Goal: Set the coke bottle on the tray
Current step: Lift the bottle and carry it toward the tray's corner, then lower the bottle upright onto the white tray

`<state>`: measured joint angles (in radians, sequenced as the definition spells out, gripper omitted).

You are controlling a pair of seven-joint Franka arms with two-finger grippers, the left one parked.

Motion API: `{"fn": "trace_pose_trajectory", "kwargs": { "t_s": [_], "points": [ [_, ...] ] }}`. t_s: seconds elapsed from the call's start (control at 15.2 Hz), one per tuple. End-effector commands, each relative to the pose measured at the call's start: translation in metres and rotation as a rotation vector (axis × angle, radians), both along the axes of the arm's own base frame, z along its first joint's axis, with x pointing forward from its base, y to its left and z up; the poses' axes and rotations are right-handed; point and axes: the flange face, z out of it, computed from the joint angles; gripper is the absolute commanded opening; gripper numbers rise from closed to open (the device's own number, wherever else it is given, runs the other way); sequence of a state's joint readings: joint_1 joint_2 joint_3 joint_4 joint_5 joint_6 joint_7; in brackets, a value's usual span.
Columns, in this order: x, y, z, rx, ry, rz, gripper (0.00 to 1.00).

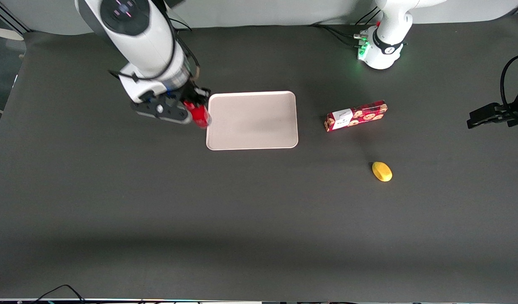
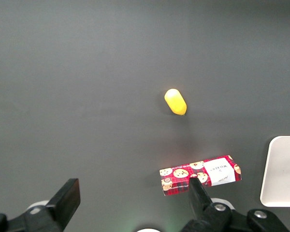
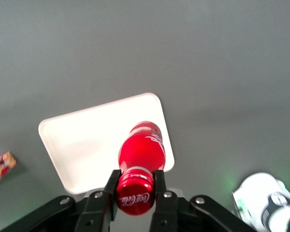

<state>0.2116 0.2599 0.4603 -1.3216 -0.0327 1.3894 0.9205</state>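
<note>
Now gripper (image 1: 191, 110) pinches the coke bottle (image 1: 199, 115) by its neck, held just off the tray (image 1: 252, 139) edge at the tray's 9 o'clock. Cookie box (image 1: 356, 115) lies at 3 o'clock, yellow lemon-like object (image 1: 382, 171) at 4. Cap reads "Coca-Cola".

Tool (image 3: 135, 186) hangs raised, fingers (image 3: 111, 186) clamped inward.

The dark grey desk (image 1: 115, 202) carries the tray (image 1: 252, 120), a red cookie box (image 1: 356, 115) and a yellow lemon-like object (image 1: 382, 171), all apart.
</note>
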Motion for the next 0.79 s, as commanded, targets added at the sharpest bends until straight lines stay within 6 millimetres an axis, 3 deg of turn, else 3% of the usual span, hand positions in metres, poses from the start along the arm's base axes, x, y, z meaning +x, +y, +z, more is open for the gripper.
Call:
{"fn": "trace_pose_trajectory", "kwargs": {
  "t_s": [0.0,0.2,0.33,0.53,0.73],
  "points": [
    [-0.058,-0.033,0.005,0.041,0.040,-0.001,0.00],
    [-0.091,-0.043,-0.056,0.055,0.032,-0.034,0.00],
    [-0.097,-0.043,-0.112,0.068,0.022,-0.056,0.00],
    [-0.104,-0.029,-0.180,0.080,0.004,-0.056,0.00],
    [-0.108,-0.019,-0.216,0.078,0.017,-0.075,0.00]
  ]
}}
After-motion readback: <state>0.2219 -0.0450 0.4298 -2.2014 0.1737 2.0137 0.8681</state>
